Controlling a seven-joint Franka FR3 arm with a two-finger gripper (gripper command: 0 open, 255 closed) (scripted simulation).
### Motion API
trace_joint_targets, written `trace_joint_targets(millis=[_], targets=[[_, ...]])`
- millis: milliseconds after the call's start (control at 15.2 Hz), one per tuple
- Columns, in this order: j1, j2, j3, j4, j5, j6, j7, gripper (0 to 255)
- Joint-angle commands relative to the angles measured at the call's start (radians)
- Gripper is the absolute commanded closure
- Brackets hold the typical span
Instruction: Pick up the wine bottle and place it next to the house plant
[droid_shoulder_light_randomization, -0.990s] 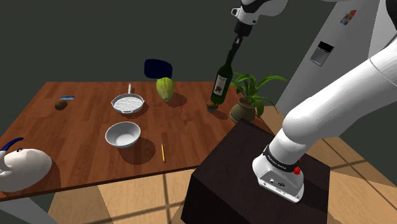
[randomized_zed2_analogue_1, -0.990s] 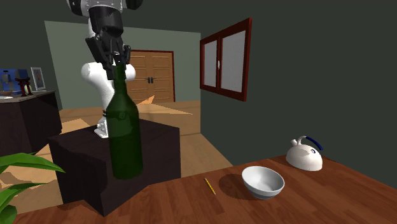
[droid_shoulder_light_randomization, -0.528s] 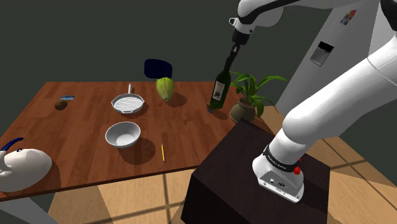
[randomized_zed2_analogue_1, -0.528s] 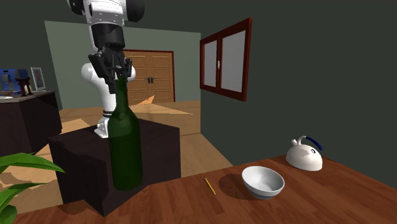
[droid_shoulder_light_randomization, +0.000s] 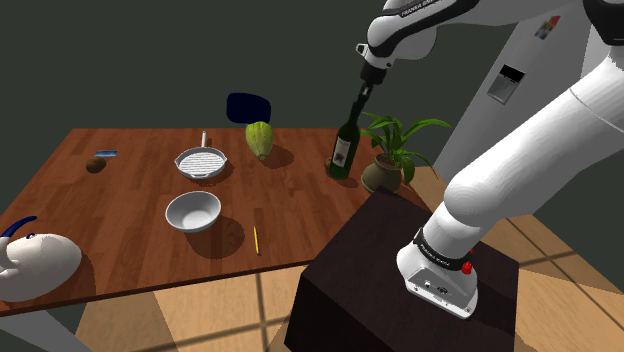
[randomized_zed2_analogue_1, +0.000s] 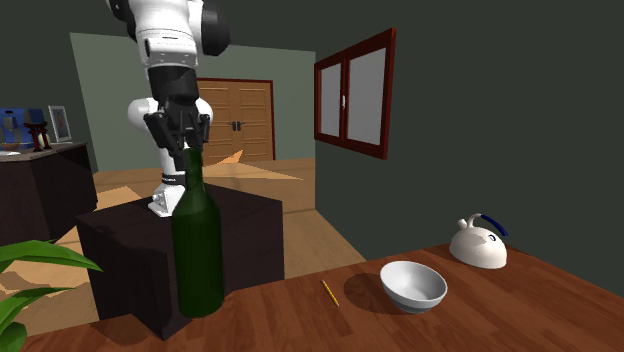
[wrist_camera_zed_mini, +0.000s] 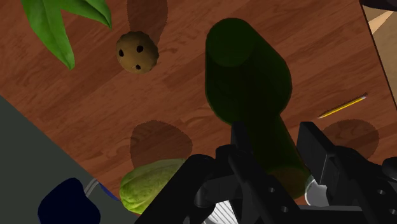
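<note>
Gripper (droid_shoulder_light_randomization: 365, 88) pinched narrow on the neck of the wine bottle (droid_shoulder_light_randomization: 343, 150): dark green, smooth, cyl. body, leans a bit in shoulder view. Base at wood-grain table (droid_shoulder_light_randomization: 120, 200) lvl, contact unclear, just beside house plant (droid_shoulder_light_randomization: 395, 140) w/ long green leaves. Round speckled brown cookie (wrist_camera_zed_mini: 137, 52) btw bottle & leaves. Ribbed green squash (droid_shoulder_light_randomization: 260, 138) farther off.
</note>
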Motion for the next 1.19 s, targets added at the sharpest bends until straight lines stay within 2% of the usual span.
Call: trace_joint_targets(millis=[0,1122], targets=[[0.001,0.013,-0.003,-0.015,0.004,0.029,-0.005,255],[0.018,0.175,-0.024,-0.112,0.073,0.281,-0.066,255]])
